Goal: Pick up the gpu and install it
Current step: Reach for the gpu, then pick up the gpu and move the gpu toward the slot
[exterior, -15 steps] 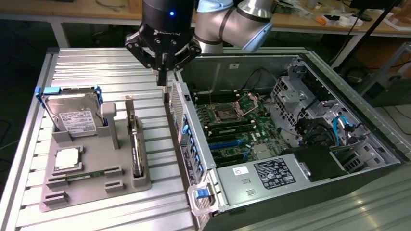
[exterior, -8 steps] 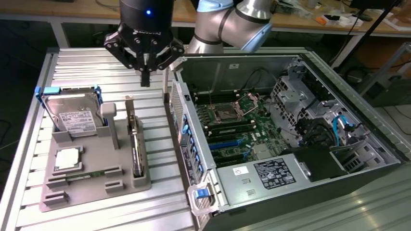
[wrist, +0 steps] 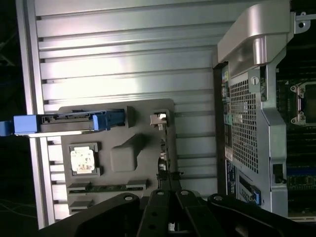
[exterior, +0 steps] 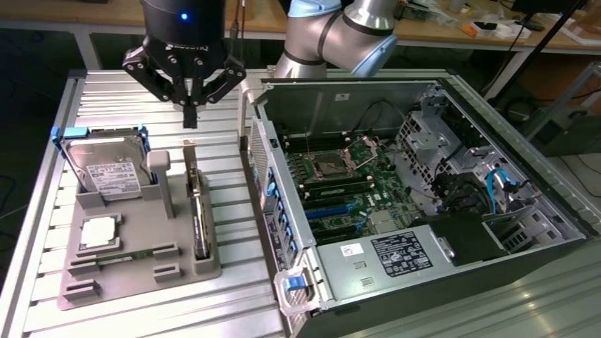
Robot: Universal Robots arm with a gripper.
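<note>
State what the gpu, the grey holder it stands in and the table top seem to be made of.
The gpu looks like a thin circuit board seen edge-on, with a shiny silver end bracket, probably steel. The grey holder is matte and evenly grey with rounded blocks, so likely moulded or printed plastic. The table top is ribbed silver slats with bright glare, probably aluminium.

the arm (exterior: 331, 34) bends at its elbow and holds the black gripper (exterior: 191, 118) pointing straight down, fingers pressed together.
</note>
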